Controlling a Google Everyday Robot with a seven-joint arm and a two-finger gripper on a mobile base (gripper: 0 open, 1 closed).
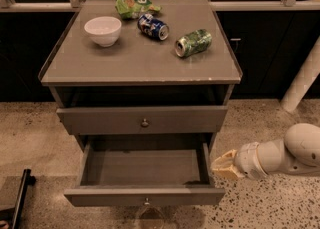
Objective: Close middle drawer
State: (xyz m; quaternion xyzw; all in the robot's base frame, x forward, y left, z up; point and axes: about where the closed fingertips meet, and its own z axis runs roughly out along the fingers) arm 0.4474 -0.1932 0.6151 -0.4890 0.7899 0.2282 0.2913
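The middle drawer [145, 195] is pulled far out of the grey cabinet. Its low front panel carries a small round knob [146, 202], and its grey inside [144, 167] holds nothing. My gripper [223, 166] is at the end of the white arm [280, 155]. It hangs just outside the drawer's right side wall, close to the front right corner and about level with the rim. It holds nothing that I can see.
The top drawer [142, 119] above stands slightly out. On the cabinet top [100, 63] lie a white bowl [103, 30], a green chip bag [134, 3], a blue can [153, 26] and a green can [193, 42]. A white pillar [302, 85] stands at the right, and a black bar [20, 200] lies on the floor at the left.
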